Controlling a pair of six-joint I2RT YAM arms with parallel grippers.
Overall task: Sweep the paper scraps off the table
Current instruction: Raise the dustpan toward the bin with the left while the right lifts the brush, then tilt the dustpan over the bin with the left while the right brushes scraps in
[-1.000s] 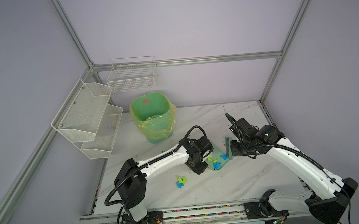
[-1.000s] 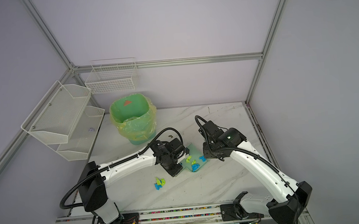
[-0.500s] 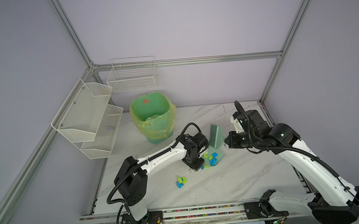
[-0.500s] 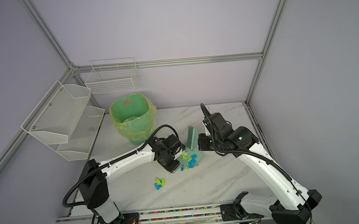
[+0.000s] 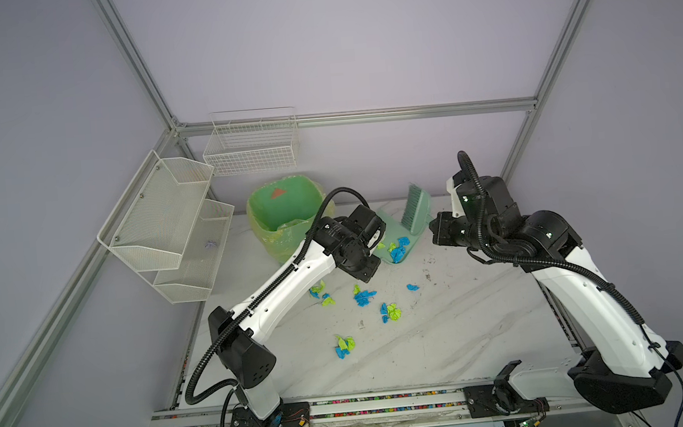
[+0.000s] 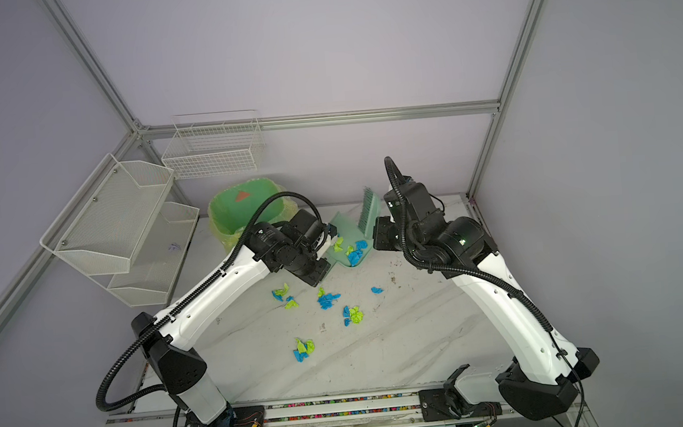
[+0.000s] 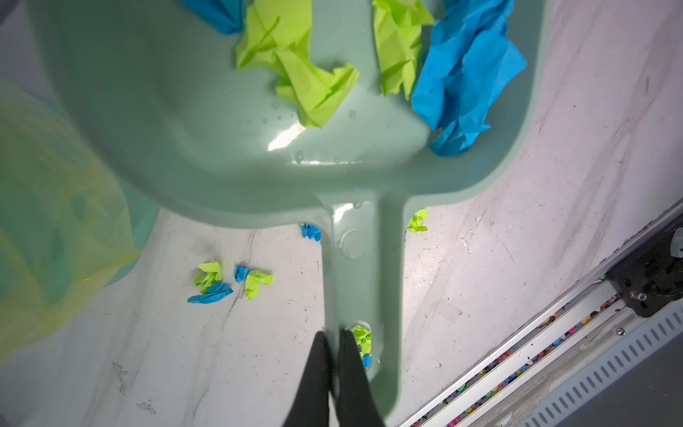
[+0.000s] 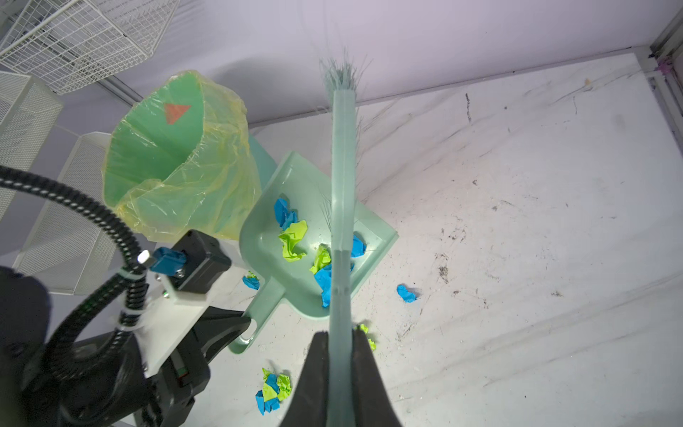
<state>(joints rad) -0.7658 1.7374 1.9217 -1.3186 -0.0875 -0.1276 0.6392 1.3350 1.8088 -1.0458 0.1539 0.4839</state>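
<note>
Dustpan (image 5: 390, 224) — paper scraps (image 5: 397, 252) inside (blue, green), lined bin (image 5: 273, 211)

A green bin (image 5: 277, 211) (image 6: 243, 209) (image 8: 166, 155) with a yellow-green liner stands at the far left of the table (image 5: 445, 339). A red triangle (image 5: 277, 192) shows inside it. Just right of the bin a pale green dustpan (image 5: 393, 225) (image 6: 343, 229) (image 7: 166, 111) (image 8: 306, 185) sits tilted. A matching brush (image 5: 414, 208) (image 6: 369, 212) (image 8: 343, 166) stands nearly upright at the dustpan's right edge, bristles facing left. A wire basket (image 5: 251, 146) (image 6: 214, 149) hangs on the far wall. A two-tier mesh shelf (image 5: 160, 212) (image 6: 115, 215) hangs on the left wall, with a lilac wad (image 5: 210, 244) (image 6: 173, 247) on its lower tier. A rail (image 5: 387, 397) (image 6: 346, 400) (image 7: 517, 355) along the near edge holds tiny coloured bits.
</note>
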